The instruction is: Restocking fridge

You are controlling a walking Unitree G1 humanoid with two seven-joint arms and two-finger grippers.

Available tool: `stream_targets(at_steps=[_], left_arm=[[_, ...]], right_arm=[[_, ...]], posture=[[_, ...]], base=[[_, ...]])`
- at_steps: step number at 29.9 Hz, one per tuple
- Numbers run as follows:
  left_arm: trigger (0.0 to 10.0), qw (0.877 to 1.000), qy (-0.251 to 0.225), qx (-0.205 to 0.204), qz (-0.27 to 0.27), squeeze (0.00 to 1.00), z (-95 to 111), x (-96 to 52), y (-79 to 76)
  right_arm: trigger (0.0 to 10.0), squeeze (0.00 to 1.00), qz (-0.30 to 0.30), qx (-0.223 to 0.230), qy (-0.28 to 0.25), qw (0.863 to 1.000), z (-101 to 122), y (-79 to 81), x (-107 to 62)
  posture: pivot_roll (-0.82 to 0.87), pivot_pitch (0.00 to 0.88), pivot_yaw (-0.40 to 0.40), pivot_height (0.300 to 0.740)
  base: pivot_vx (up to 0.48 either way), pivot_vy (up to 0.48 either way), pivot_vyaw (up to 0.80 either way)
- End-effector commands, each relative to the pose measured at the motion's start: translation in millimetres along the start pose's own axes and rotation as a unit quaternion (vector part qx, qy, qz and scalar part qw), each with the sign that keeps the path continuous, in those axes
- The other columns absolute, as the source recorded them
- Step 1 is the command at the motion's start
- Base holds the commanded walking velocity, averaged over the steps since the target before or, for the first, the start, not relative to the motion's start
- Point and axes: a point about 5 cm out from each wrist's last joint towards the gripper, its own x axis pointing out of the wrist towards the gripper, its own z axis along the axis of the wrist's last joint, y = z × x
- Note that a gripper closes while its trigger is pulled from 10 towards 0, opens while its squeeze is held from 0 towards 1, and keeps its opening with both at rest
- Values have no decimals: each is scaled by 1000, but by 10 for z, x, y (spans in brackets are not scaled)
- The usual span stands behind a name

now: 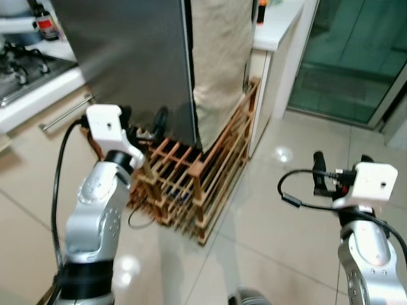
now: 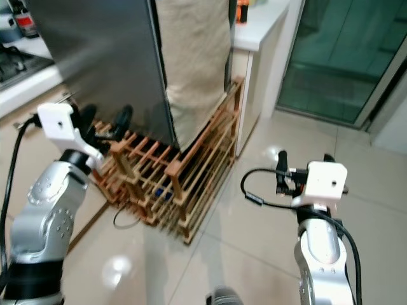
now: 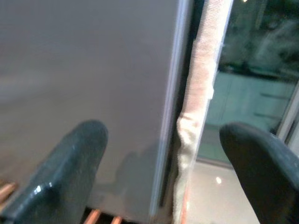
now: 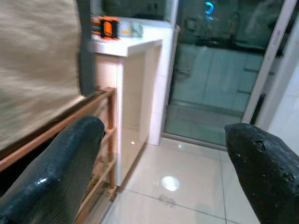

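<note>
Left gripper (image 1: 145,124) fingers apart, fridge (image 1: 133,57) just ahead, rack (image 1: 191,181) below. Right gripper (image 1: 340,166) apart, over floor (image 1: 280,216).

A wooden rack (image 1: 191,184) stands on the tiled floor (image 1: 280,235) beside a white counter (image 1: 275,28).

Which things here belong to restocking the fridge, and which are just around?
Job: grey fridge; left gripper, open, near its door edge; right gripper, open.
Around: wooden rack; beige cloth; stove; white counter.
</note>
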Motion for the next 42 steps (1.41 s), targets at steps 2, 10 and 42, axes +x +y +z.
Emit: stream_targets(at_steps=[2, 10, 42], left_arm=[[10000, 1000, -14, 16, 4, 0, 70, -6, 65], [10000, 1000, -8, 27, -8, 0, 65, 63, 25], [10000, 998, 19, -4, -67, 0, 154, 842, -380]], right_arm=[[10000, 0, 9, 5, -18, 1000, 59, 68, 36], [10000, 0, 23, 2, -15, 1000, 49, 138, 90], [10000, 0, -6, -6, -36, 999, 117, 89, 178]], posture=[[-169, 0, 71, 720], [-165, 0, 75, 720], [-221, 0, 100, 720]], base=[[469, 0, 0], [0, 0, -283], [0, 0, -335]])
